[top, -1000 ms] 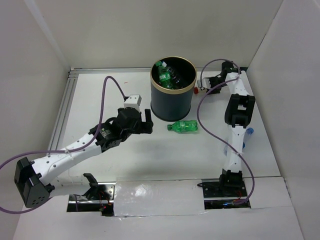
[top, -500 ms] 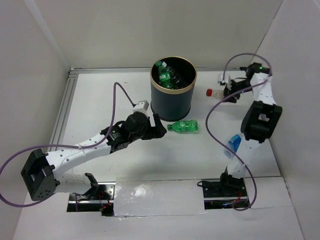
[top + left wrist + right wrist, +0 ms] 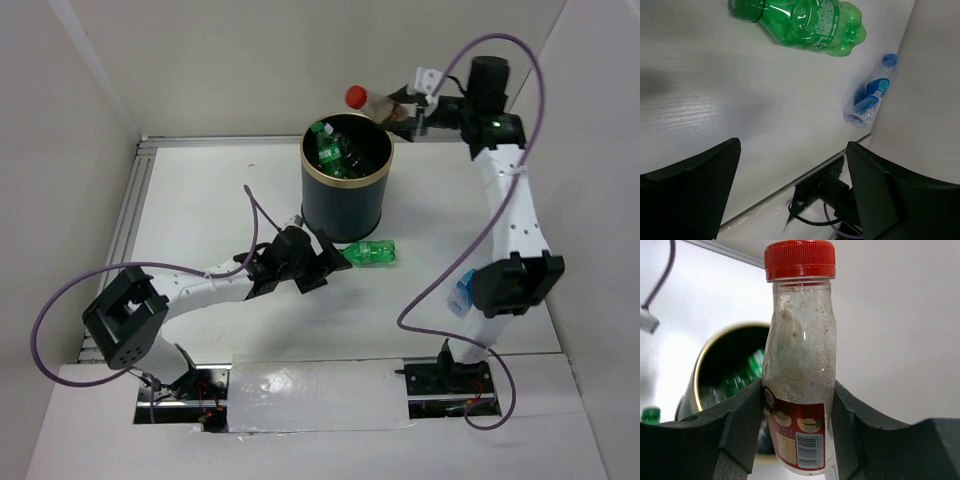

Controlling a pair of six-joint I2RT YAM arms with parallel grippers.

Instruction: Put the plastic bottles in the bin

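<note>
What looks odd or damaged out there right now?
The blue-tinted bottle lies against the right wall, looking crumpled. The red-capped bottle is speckled with residue inside. Otherwise just the green bottle on its side beside the bin.

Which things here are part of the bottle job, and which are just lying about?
Job: bin, red-capped bottle in right gripper, green bottle, blue bottle, binned bottles.
Lying about: purple cables, metal rail.

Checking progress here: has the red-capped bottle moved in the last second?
Yes. The red-capped bottle, clamped in the right fingers, has gone from right of the bin to above its far rim.
</note>
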